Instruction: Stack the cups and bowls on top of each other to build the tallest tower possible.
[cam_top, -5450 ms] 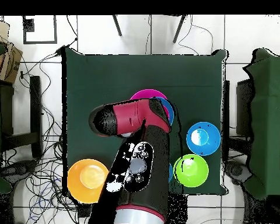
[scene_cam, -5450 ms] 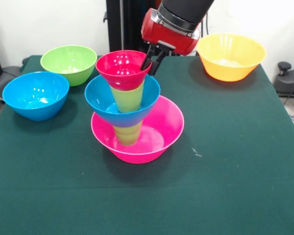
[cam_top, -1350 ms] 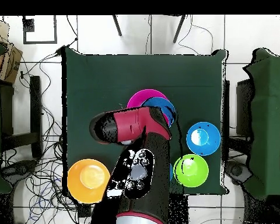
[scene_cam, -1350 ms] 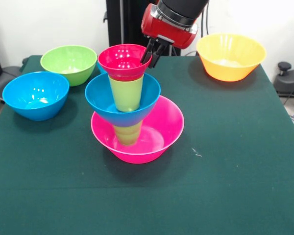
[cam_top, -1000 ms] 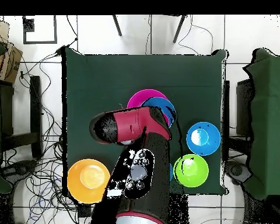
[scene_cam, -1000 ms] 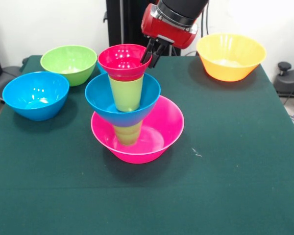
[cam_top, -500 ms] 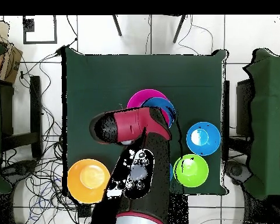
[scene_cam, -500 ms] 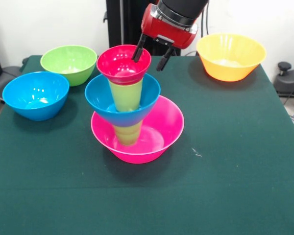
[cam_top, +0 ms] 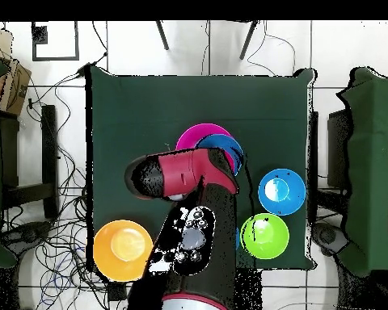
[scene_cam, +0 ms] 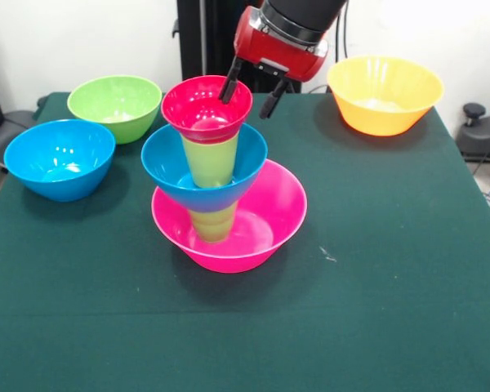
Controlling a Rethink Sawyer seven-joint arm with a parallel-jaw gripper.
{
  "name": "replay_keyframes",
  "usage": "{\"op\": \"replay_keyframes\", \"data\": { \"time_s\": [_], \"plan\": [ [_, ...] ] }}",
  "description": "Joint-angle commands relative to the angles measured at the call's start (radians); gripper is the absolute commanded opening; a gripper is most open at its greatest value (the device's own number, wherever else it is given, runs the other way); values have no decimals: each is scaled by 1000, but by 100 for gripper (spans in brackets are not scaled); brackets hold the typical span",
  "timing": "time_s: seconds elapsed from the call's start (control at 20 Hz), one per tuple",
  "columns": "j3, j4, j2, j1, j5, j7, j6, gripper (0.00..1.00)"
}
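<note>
Tower: pink bowl as base, green cup inside it, small blue bowl on that cup, second green cup in it, red bowl on top. Gripper at the red bowl's rim, fingers spread wide, one inside the bowl, the other outside; nothing clamped between them. Loose around the tower on the table: blue bowl and green bowl on one side, orange bowl on the other. Overhead, the arm hides most of the tower.

Front, overhead — shared green table
</note>
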Motion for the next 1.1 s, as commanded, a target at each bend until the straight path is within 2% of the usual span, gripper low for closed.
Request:
{"op": "replay_keyframes", "data": {
  "time_s": [0.05,0.25,0.4,0.7,1.0,1.1],
  "plan": [
    [100,51,7,-7,-47,-15,-78,100],
    [67,55,-47,33,-42,4,-14,100],
    [41,39,-125,67,-33,-27,112,100],
    [41,13,-196,68,-14,-88,254,100],
    [58,3,-223,62,-18,-86,309,100],
    [75,21,-223,58,0,-56,283,100]
  ]
}}
